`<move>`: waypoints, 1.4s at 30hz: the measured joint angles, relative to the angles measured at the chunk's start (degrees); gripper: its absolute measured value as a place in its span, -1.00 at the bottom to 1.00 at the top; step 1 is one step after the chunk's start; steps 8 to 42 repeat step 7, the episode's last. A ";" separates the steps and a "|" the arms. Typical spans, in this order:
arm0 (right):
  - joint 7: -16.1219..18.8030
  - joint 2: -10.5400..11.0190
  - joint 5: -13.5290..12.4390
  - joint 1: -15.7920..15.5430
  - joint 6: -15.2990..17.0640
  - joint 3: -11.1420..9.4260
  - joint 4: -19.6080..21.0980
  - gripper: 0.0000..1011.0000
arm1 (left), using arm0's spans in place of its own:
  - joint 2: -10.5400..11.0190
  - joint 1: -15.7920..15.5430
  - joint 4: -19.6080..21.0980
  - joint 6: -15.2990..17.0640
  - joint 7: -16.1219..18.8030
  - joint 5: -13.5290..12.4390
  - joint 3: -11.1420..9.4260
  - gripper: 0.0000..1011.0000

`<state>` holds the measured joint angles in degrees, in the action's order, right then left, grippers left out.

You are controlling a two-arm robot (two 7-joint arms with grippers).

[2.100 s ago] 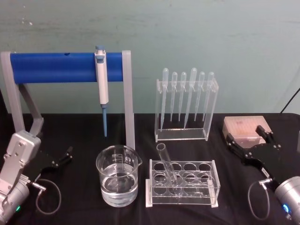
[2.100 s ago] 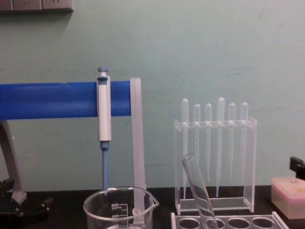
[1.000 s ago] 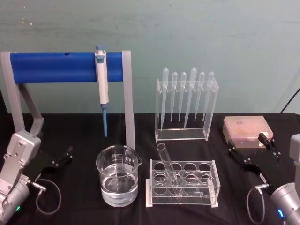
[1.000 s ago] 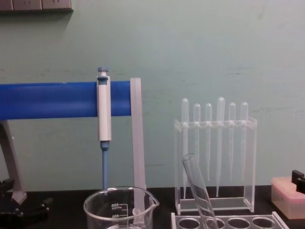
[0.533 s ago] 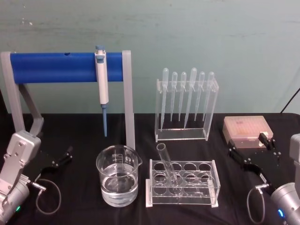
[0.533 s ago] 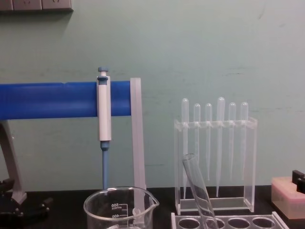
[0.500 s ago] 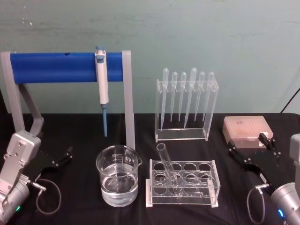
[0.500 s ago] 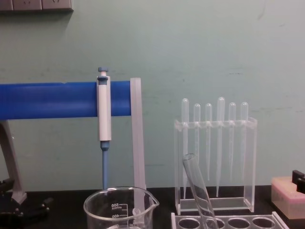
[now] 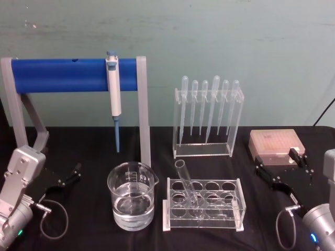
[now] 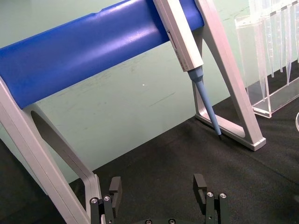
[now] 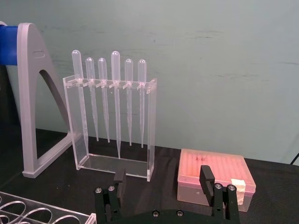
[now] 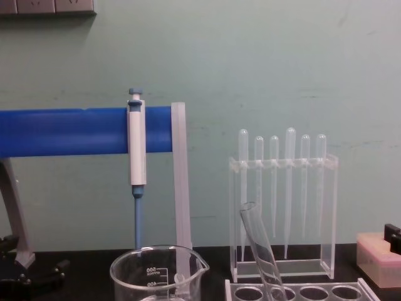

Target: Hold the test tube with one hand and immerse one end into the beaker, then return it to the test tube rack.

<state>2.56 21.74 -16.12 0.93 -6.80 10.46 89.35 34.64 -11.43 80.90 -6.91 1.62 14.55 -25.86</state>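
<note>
Leaning in its clear rack beside the beaker, the test tube is standing untouched, while the left tool is resting wide open on the worktop and the right tool is wide open just above it.

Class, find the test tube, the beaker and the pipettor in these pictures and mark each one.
Test tube (image 9: pixel 186 184): head view, mid-length of the leaning glass.
Beaker (image 9: pixel 119 184): head view, glass wall above the water.
Pipettor (image 12: pixel 136 147): chest view, white body.
</note>
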 joint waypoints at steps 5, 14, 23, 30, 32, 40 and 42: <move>0.00 0.00 0.00 0.00 0.00 0.00 0.00 0.98 | 0.00 0.00 0.00 0.00 0.00 0.00 0.00 0.98; 0.00 0.00 0.00 0.00 0.00 0.00 0.00 0.98 | 0.00 0.00 0.00 0.00 0.00 0.00 0.00 0.98; 0.00 0.00 0.00 0.00 0.00 0.00 0.00 0.98 | 0.00 0.00 0.00 0.00 0.00 0.00 0.00 0.98; 0.00 0.00 0.00 0.00 0.00 0.00 0.00 0.98 | 0.00 0.00 0.00 0.00 0.00 0.00 0.00 0.98; 0.00 0.00 0.00 0.00 0.00 0.00 0.00 0.98 | 0.00 0.00 0.00 0.00 0.00 0.00 0.00 0.98; 0.00 0.00 0.00 0.00 0.00 0.00 0.00 0.98 | 0.00 0.00 0.00 0.00 0.00 0.00 0.00 0.98; 0.00 0.00 0.00 0.00 0.00 0.00 0.00 0.98 | 0.00 0.00 0.00 0.00 0.00 0.00 0.00 0.98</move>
